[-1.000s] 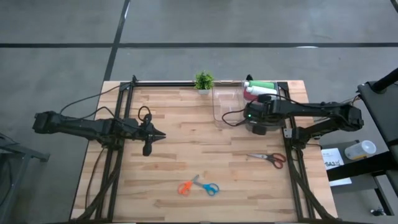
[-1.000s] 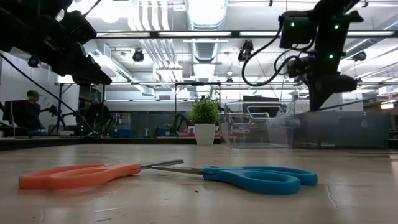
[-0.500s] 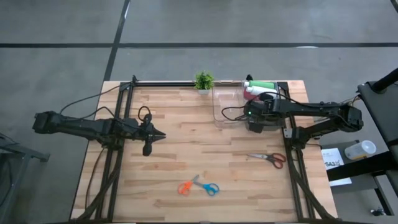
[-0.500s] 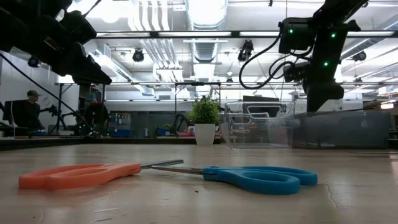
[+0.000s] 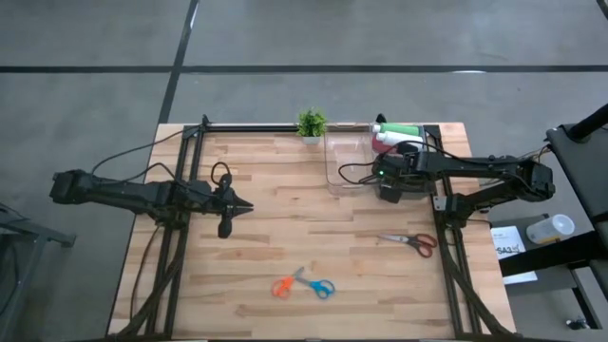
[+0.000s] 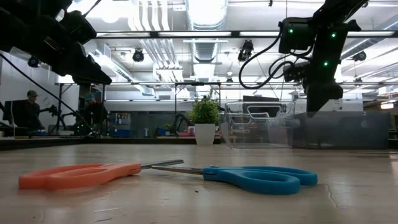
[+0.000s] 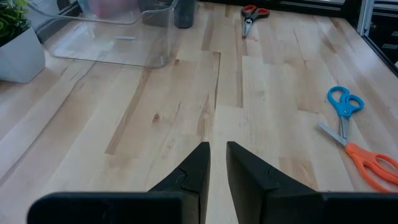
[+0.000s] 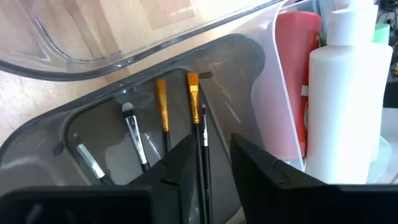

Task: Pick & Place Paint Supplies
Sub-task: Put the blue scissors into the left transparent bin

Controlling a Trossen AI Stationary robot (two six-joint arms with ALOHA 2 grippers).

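Observation:
My right gripper (image 8: pixel 211 146) hangs open, pointing down, over a grey see-through bin (image 8: pixel 68 140) at the table's far right (image 5: pixel 389 185). Several thin brushes (image 8: pixel 163 106) lie on the bin's floor. One dark-handled brush with an orange ferrule (image 8: pixel 194 93) runs below the gap between the fingers, untouched. Pink-red (image 8: pixel 298 81), white (image 8: pixel 348 93) and green (image 5: pixel 404 129) squeeze bottles stand just beyond the bin. My left gripper (image 7: pixel 217 149) hovers over bare wood at the table's left middle (image 5: pixel 245 205). Its fingers are a narrow slit apart.
A clear plastic bin (image 5: pixel 347 157) sits left of the grey one, and a small potted plant (image 5: pixel 311 123) stands at the far edge. Orange and blue scissors (image 5: pixel 304 285) lie near the front, red-handled scissors (image 5: pixel 410 242) to the right. People (image 6: pixel 28 109) are in the room behind.
My right gripper has shifted slightly toward the table's left and far edge above the grey bin, turning a little at the wrist, then held still. The brushes and bottles have stayed in place.

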